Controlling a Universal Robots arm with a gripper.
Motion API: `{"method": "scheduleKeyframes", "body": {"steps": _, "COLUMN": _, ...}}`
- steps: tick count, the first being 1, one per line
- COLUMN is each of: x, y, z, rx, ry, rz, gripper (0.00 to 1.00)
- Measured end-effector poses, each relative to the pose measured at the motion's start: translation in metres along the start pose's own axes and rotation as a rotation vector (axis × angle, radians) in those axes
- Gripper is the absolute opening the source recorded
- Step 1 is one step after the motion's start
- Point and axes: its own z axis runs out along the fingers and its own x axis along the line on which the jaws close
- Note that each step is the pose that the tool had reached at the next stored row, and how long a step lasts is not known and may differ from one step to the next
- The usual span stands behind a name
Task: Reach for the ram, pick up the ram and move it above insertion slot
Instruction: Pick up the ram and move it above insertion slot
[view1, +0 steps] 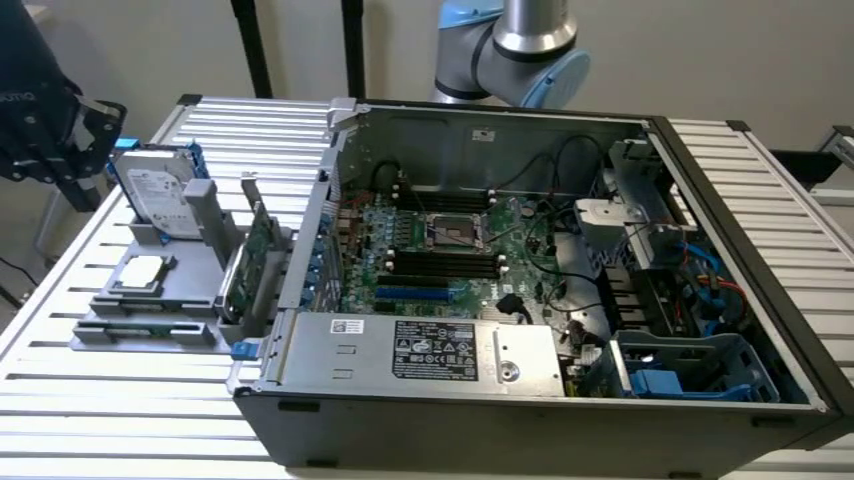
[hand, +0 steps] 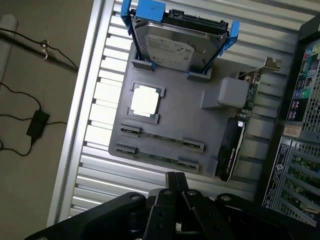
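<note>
Wrist view: gray tray (hand: 187, 112) with hard drive (hand: 177, 47), processor (hand: 146, 100), ram (hand: 162, 138).

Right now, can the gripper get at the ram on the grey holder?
Probably yes: the ram stands uncovered on the grey holder, and the shut gripper hangs above with nothing between; its jaws would need opening.

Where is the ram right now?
The ram stands on edge in the gray tray, on the exterior view's left of the computer case, just beside the square processor chip.
</note>
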Motion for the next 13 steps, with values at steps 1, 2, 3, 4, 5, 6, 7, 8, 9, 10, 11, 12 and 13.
{"method": "scheduleKeyframes", "body": {"steps": 1, "x": 0.0000, "y": 0.0000, "z": 0.0000, "rx": 0.0001, "ry": 0.0008, "rz": -0.018, "gripper": 0.11}}
{"method": "scheduleKeyframes", "body": {"steps": 2, "x": 0.0000, "y": 0.0000, "z": 0.0002, "rx": 0.0000, "ry": 0.0015, "rz": -0.038, "gripper": 0.11}}
{"method": "scheduleKeyframes", "body": {"steps": 3, "x": 0.0000, "y": 0.0000, "z": 0.0002, "rx": 0.0001, "ry": 0.0022, "rz": -0.055, "gripper": 0.11}}
{"method": "scheduleKeyframes", "body": {"steps": 4, "x": 0.0000, "y": 0.0000, "z": 0.0003, "rx": 0.0001, "ry": 0.0030, "rz": -0.074, "gripper": 0.11}}
{"method": "scheduleKeyframes", "body": {"steps": 5, "x": 0.0000, "y": 0.0000, "z": 0.0003, "rx": 0.0001, "ry": 0.0037, "rz": -0.092, "gripper": 0.11}}
{"method": "scheduleKeyframes", "body": {"steps": 6, "x": 0.0000, "y": 0.0000, "z": 0.0004, "rx": 0.0001, "ry": 0.0044, "rz": -0.110, "gripper": 0.11}}
{"method": "scheduleKeyframes", "body": {"steps": 7, "x": 0.0000, "y": 0.0000, "z": 0.0005, "rx": 0.0001, "ry": 0.0051, "rz": -0.128, "gripper": 0.11}}
{"method": "scheduleKeyframes", "body": {"steps": 8, "x": 0.0000, "y": 0.0000, "z": 0.0006, "rx": 0.0001, "ry": 0.0058, "rz": -0.146, "gripper": 0.11}}
{"method": "scheduleKeyframes", "body": {"steps": 9, "x": 0.0000, "y": 0.0000, "z": 0.0006, "rx": 0.0002, "ry": 0.0066, "rz": -0.164, "gripper": 0.11}}
{"method": "scheduleKeyframes", "body": {"steps": 10, "x": 0.0000, "y": 0.0000, "z": 0.0007, "rx": 0.0002, "ry": 0.0072, "rz": -0.182, "gripper": 0.11}}
{"method": "scheduleKeyframes", "body": {"steps": 11, "x": 0.0000, "y": 0.0000, "z": 0.0008, "rx": 0.0002, "ry": 0.0079, "rz": -0.200, "gripper": 0.11}}
{"method": "scheduleKeyframes", "body": {"steps": 12, "x": 0.0000, "y": 0.0000, "z": 0.0008, "rx": 0.0002, "ry": 0.0086, "rz": -0.218, "gripper": 0.11}}
{"method": "scheduleKeyframes", "body": {"steps": 13, "x": 0.0000, "y": 0.0000, "z": 0.0009, "rx": 0.0002, "ry": 0.0094, "rz": -0.237, "gripper": 0.11}}
